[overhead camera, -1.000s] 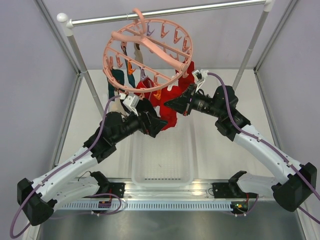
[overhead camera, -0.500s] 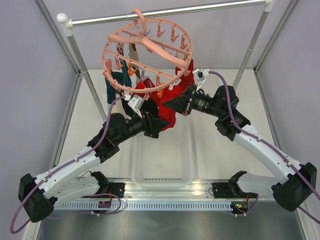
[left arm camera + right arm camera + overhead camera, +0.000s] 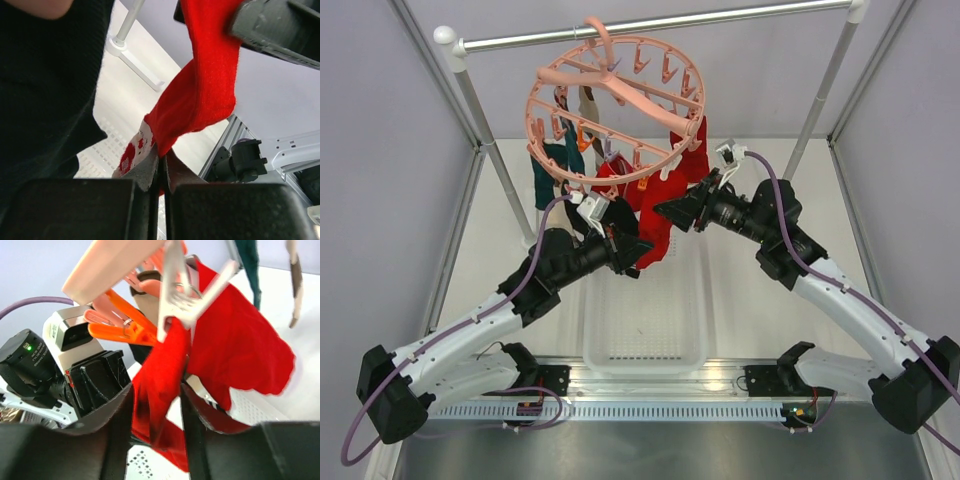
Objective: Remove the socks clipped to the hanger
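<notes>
White tabletop (image 3: 760, 310) is carrying one perforated plastic basket (image 3: 645, 320) nearest you. Your left hand (image 3: 161, 167) is pinching shut on a soft red sock (image 3: 200, 95); your right hand (image 3: 155, 410) is standing parted around red fabric. Beyond, one round salmon hanger (image 3: 616, 100) is hanging from the metal rail (image 3: 720, 17), partly hiding its clipped socks (image 3: 555, 165) and leaving their count unclear.

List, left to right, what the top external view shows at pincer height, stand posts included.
Left slanted metal post → dark teal fabric sock → left pincer → right pincer → right slanted metal post. The red fabric sock overlaps both pincers, so omitted.
</notes>
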Motion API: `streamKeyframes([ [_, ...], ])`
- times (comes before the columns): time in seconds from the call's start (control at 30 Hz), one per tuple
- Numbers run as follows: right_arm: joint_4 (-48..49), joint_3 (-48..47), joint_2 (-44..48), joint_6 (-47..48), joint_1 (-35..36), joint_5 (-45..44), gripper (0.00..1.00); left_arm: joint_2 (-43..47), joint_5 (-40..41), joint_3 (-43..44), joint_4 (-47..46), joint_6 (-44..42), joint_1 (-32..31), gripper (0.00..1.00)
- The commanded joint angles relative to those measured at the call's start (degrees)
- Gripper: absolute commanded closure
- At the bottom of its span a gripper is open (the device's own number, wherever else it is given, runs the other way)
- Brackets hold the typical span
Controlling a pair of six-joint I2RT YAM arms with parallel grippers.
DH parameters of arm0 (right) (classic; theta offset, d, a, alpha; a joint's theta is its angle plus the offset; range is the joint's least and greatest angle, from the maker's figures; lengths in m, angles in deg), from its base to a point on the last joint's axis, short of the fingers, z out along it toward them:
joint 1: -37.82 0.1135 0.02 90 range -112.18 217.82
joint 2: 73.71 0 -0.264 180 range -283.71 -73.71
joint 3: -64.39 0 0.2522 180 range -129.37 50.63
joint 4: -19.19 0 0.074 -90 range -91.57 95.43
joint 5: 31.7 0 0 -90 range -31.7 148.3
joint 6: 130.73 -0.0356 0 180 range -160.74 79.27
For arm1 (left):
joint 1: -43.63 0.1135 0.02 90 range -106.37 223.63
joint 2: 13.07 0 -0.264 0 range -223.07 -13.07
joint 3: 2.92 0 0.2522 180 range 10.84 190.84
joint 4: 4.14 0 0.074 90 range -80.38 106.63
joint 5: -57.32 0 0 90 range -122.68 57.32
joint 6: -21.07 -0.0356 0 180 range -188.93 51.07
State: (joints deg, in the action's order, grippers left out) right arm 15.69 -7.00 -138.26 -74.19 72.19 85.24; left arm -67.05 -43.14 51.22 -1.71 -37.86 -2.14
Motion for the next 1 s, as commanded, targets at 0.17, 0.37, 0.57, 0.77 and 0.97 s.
streamKeyframes([
  [0.17, -2.7, 2.08, 7.33, 8.22, 0.08, -12.17, 0.36, 0.19, 2.02, -0.83, -1.06, 1.63, -0.28, 0.98],
  [0.37, 0.63, 1.12, 6.73, 10.51, 0.0, -14.28, 0.35, 0.1, 2.46, -1.18, -0.71, 1.8, -0.36, 0.98],
  [0.57, 2.83, -2.14, 2.6, 11.83, 0.0, -16.48, 0.33, -0.16, 2.46, -1.09, -0.62, 1.89, -0.36, 0.98],
  [0.77, 5.47, -4.95, -0.83, 10.78, 0.08, -15.34, 0.3, -0.17, 2.28, -1.09, -0.27, 1.71, -0.28, 0.98],
  [0.97, 7.84, -4.95, -0.92, 9.9, 0.08, -14.02, 0.3, 0.01, 2.28, -1.18, 0.52, 1.54, -0.36, 0.98],
])
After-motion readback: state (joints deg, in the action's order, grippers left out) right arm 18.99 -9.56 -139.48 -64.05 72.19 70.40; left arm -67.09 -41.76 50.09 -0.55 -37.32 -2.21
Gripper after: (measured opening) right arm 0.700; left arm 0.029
